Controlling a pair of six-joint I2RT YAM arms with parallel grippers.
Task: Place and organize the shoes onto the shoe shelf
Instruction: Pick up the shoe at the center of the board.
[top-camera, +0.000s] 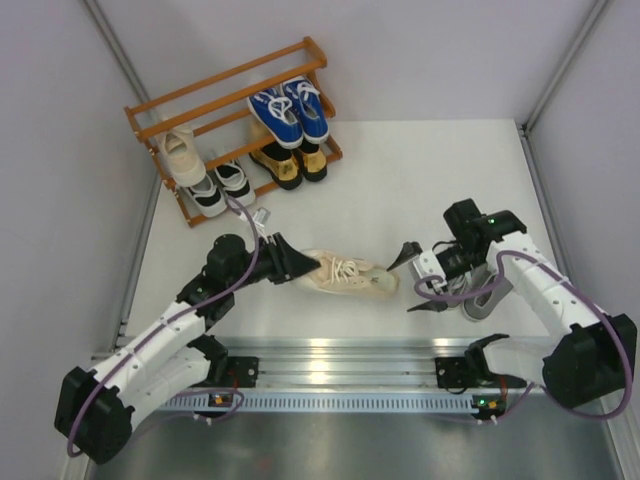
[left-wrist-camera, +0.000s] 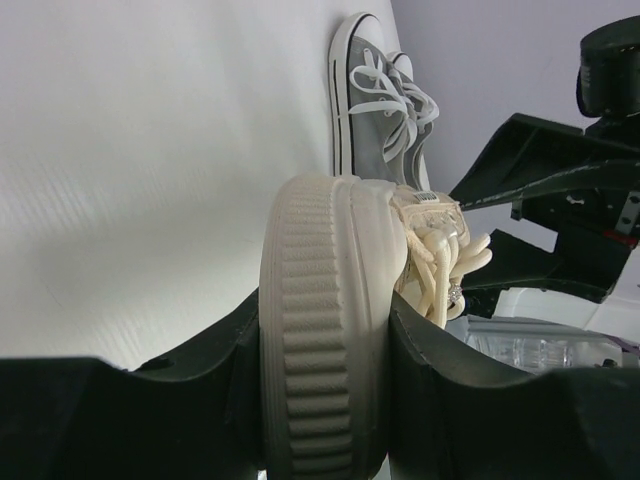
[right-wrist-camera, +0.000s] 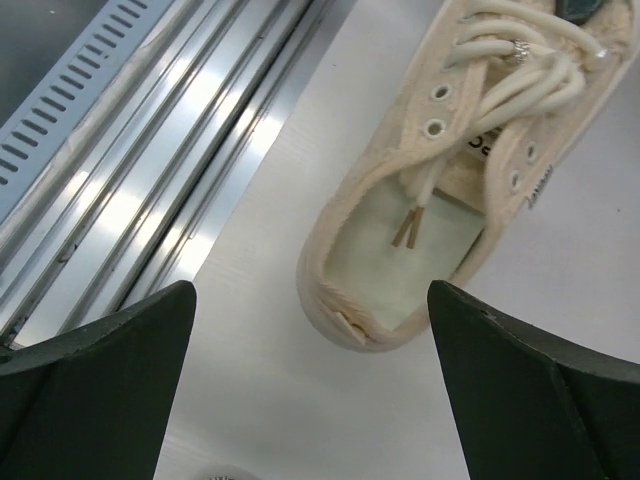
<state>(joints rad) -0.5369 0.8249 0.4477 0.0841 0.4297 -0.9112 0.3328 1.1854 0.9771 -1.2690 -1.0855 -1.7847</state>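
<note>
Left fingers (left-wrist-camera: 480, 400) clamp the ribbed rubber toe of a beige lace-up (top-camera: 348, 275) lying toward the near edge of the bench (top-camera: 430, 180); its tongue label is unreadable. Right fingers (right-wrist-camera: 90, 370) stand spread wide beside its heel, touching nothing.

The left arm (top-camera: 165, 340), white shells over black joints, is stretching forward and rightward from its base. Its black two-finger left gripper (top-camera: 287, 262) is clamping the ribbed toe of a beige lace-up shoe (left-wrist-camera: 320, 330) between both fingers (left-wrist-camera: 470, 400). The matching white-and-black right arm (top-camera: 560, 300) is arching up and bending back leftward. Its black right gripper (right-wrist-camera: 312, 300) is pointing left with jaws spread wide, holding nothing.
</note>
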